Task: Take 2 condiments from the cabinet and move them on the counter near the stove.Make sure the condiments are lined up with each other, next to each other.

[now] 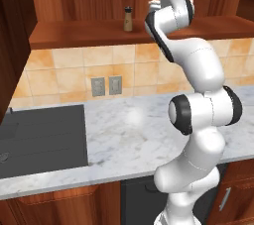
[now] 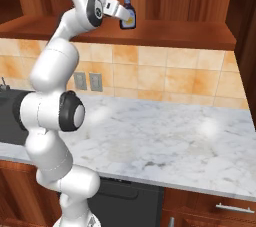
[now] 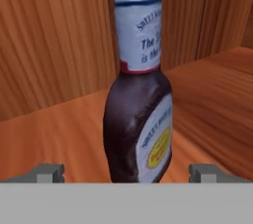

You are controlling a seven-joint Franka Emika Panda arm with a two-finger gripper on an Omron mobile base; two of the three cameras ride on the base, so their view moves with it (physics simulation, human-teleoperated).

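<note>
Condiments are both up on the cabinet shelf (image 2: 190, 33), neither yet on the counter (image 2: 165, 141). The dark brown bottle (image 3: 141, 119), with its pale blue cap and pale label, stands upright on the wooden shelf near its middle as the right base view shows it, with the cabinet's grained back wall close behind. The tan shaker (image 1: 128, 19) with the dark cap stands upright on the same shelf, near the middle of the stretch seen in the left base view, apart from the arm.

The gripper (image 3: 127, 171) is raised to shelf height and pointed straight at the brown bottle. Its jaws are spread wide: in the hand view the two finger tips (image 3: 48, 172) rise on either side of the bottle's belly with clear wood showing between each tip and the glass, so nothing is gripped. Whether the tips have come level with the bottle or are a little short of it, I cannot tell.

By my reading, the step in hand is the reach for the first condiment. The next move calls for easing forward until the fingers bracket the bulbous body, then closing on it squarely below the neck, lifting clear of the shelf edge and drawing back out before lowering to the marble. The black surface (image 1: 42, 142) at the counter's left end in the left base view looks like the spot to set down beside.
</note>
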